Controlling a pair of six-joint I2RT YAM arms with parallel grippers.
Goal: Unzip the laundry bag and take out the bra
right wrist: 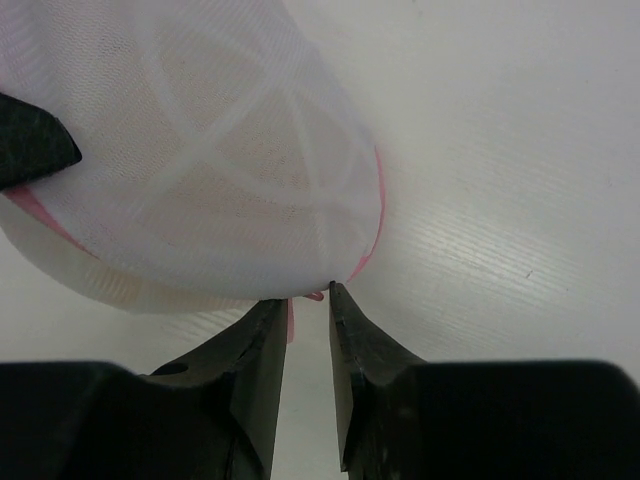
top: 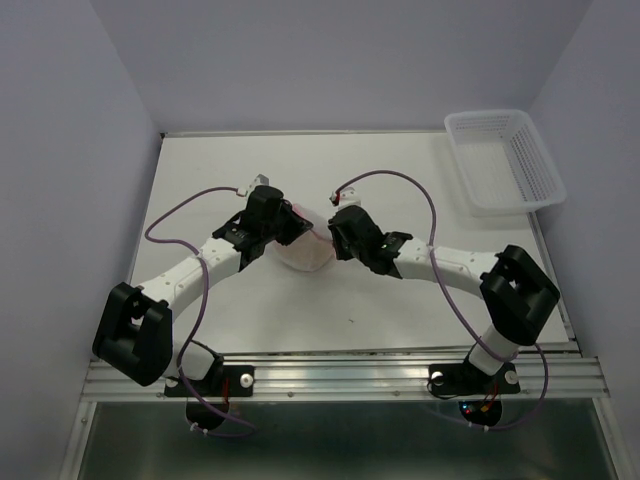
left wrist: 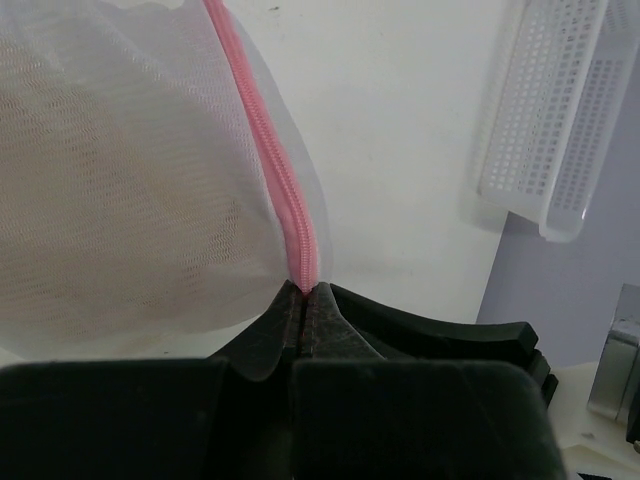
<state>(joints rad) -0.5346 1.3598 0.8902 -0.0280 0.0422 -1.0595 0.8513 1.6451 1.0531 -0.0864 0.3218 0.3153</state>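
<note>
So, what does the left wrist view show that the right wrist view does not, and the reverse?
Only the left wrist view: the pink zipper running down into the left jaws, shut on it, and the white basket at the right. Only the right wrist view: the bag's domed side with white ribs, the right jaws slightly apart at its pink rim, and the left jaws' dark tip at the left edge. Both: the mesh laundry bag with the beige bra inside, on the white table.

Left end effector (left wrist: 303,298) clamped tight; right end effector (right wrist: 305,300) jaws narrowly apart.
</note>
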